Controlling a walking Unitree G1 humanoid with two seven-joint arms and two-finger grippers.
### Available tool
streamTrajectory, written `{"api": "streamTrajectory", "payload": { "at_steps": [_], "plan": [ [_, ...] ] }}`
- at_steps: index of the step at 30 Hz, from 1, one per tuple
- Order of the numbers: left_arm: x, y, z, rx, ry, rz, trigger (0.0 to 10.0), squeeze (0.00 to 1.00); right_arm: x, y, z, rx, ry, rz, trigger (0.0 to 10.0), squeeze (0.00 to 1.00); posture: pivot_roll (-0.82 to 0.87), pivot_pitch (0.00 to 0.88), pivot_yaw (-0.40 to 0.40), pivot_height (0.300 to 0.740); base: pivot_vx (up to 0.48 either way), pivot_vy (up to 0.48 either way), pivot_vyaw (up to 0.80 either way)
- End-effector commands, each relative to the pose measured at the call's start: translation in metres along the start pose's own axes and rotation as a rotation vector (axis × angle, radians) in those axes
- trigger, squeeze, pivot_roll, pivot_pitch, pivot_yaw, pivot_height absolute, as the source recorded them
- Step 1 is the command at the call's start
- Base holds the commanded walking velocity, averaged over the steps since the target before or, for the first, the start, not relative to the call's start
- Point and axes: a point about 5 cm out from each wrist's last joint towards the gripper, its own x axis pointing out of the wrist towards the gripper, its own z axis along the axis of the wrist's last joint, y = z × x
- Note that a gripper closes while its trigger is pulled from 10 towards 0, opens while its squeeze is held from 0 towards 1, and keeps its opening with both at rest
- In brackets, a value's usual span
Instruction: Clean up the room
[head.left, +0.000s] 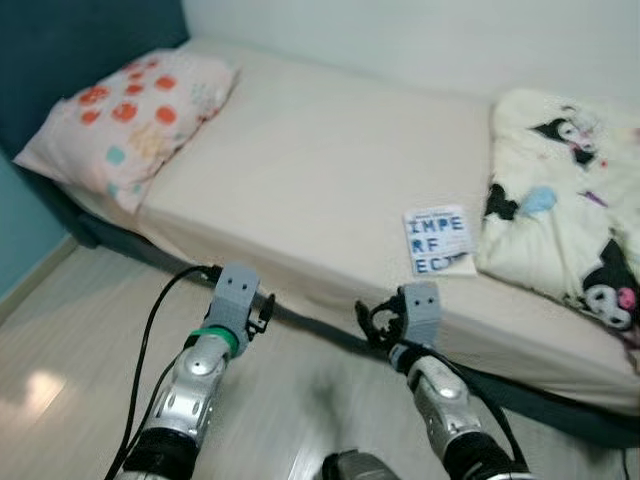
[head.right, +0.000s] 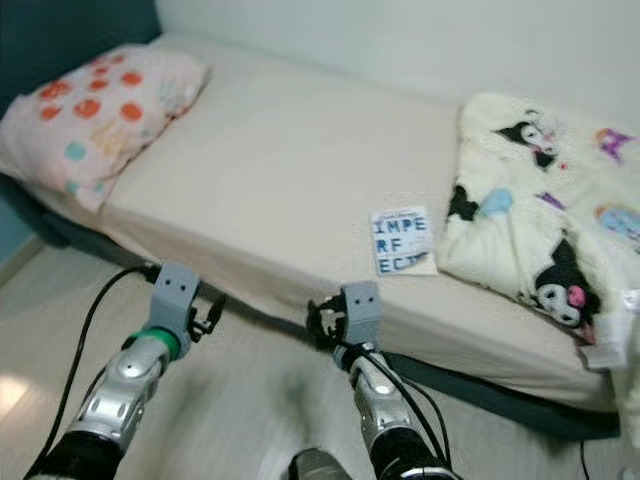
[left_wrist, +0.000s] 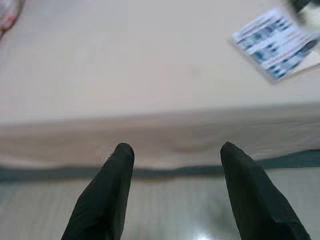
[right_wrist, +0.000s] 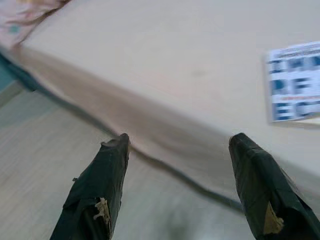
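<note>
A white book with blue block letters (head.left: 438, 239) lies flat on the beige bed (head.left: 300, 170), near its front edge and beside a crumpled cartoon-print blanket (head.left: 570, 200). The book also appears in the left wrist view (left_wrist: 275, 44) and the right wrist view (right_wrist: 294, 88). Both arms are raised over the floor just short of the bed's edge. My left gripper (left_wrist: 175, 150) is open and holds nothing, pointing at the bed's side. My right gripper (right_wrist: 180, 142) is open too, below and left of the book.
A pillow with orange and teal dots (head.left: 130, 120) rests at the bed's head against a dark blue headboard (head.left: 60, 50). Pale wood floor (head.left: 80, 340) runs along the bed. A black cable (head.left: 150, 330) trails from the left arm.
</note>
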Motion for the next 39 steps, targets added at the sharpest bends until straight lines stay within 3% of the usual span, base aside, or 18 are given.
{"api": "streamTrajectory", "payload": {
  "at_steps": [1, 28, 34, 39],
  "plan": [
    [-0.004, 0.001, -0.007, -0.008, 0.021, 0.000, 10.0, 0.00, -0.003, 0.003, -0.005, 0.026, 0.009, -0.006, 10.0, 0.00, 0.03, 0.000, 0.038, 0.740, 0.000, 0.000, -0.79],
    [-0.005, 0.002, -0.008, -0.018, 0.014, 0.017, 10.0, 0.00, -0.004, 0.000, -0.004, 0.005, 0.000, -0.010, 10.0, 0.00, 0.03, 0.004, 0.026, 0.740, 0.000, 0.000, -0.79],
    [-0.007, 0.009, -0.016, -0.014, 0.044, 0.088, 10.0, 0.00, -0.001, 0.008, 0.001, -0.064, -0.018, 0.043, 10.0, 0.00, 0.07, 0.014, -0.017, 0.740, 0.000, 0.000, -0.48],
    [-0.023, 0.027, -0.038, -0.042, 0.110, 0.202, 10.0, 0.00, 0.009, 0.026, 0.010, -0.120, -0.036, 0.150, 10.0, 0.00, 0.13, 0.028, -0.090, 0.740, 0.000, 0.000, 0.00]
  ]
}}
